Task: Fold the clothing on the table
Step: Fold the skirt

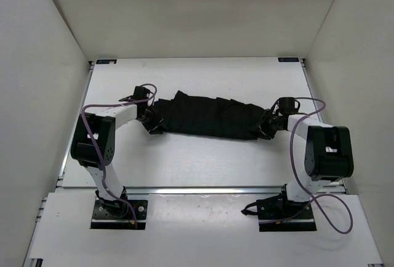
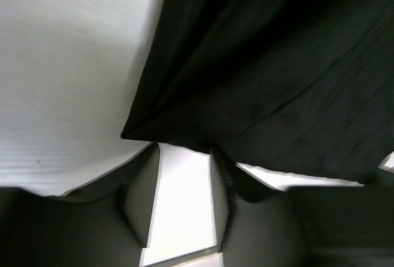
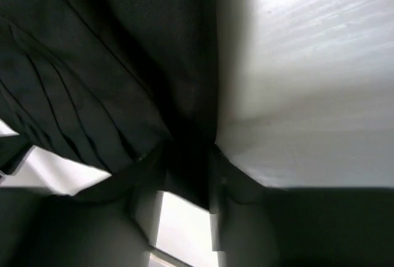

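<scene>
The black ribbed clothing (image 1: 209, 116) lies as a long band across the middle of the white table (image 1: 197, 162). My left gripper (image 1: 152, 121) is at its left end and my right gripper (image 1: 266, 128) at its right end. In the left wrist view the clothing (image 2: 277, 64) ends right at the tips of the left gripper (image 2: 184, 150). Its jaws stand apart with bare table (image 2: 61, 64) between them. In the right wrist view a fold of the clothing (image 3: 92, 64) hangs down into the right gripper (image 3: 188, 153), whose jaws are also apart.
White walls (image 1: 37, 64) close in the table on the left, right and back. A silver rail (image 1: 203, 189) runs along the near edge, with both arm bases (image 1: 120, 213) just in front of it. Purple cables (image 1: 326, 218) loop off each arm.
</scene>
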Tool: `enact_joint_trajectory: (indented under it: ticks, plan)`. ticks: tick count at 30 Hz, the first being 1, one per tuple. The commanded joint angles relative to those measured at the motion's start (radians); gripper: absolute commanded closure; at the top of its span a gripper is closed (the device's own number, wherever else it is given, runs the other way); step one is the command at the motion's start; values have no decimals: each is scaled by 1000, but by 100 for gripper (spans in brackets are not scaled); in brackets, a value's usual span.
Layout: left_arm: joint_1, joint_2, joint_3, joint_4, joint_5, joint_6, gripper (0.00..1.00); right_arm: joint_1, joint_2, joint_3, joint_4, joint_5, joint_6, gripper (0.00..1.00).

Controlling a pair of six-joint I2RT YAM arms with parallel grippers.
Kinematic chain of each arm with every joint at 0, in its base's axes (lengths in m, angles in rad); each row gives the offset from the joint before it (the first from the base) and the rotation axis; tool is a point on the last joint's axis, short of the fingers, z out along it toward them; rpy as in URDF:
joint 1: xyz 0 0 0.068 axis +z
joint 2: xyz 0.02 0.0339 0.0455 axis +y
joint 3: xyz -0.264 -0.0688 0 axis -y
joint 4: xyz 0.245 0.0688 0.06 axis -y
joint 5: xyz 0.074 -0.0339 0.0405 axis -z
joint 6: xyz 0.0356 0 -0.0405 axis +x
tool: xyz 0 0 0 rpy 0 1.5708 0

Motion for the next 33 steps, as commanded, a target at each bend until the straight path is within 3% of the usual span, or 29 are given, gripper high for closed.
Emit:
enact_joint_trajectory:
  ticks: [1,4,7,8,11,17,21,27,33]
  plan:
    - [14,-3,17,84,-68,-40,58,8,33,-23,117,-41,28,76]
    - [21,10,11,98,-75,-46,72,-9,61,-16,116,-102,3,100]
    - [25,18,-18,112,-59,-60,87,-24,54,-14,68,-101,-46,100]
    - [21,15,-27,131,-45,-66,100,-35,41,-5,45,-101,-72,100]
    - [-10,-14,-75,158,-10,-81,100,-98,38,30,-62,-99,-156,100]
    - [-192,-149,-209,237,-75,-210,100,-106,24,240,-369,91,-322,100]
    - [-249,-108,-199,268,-79,-255,100,67,-48,364,-417,132,-262,100]
    - [-248,-108,-214,309,-92,-293,100,423,10,561,-280,96,-124,100]
    - [-220,-97,-236,338,-82,-252,100,616,292,870,-308,56,-112,100]
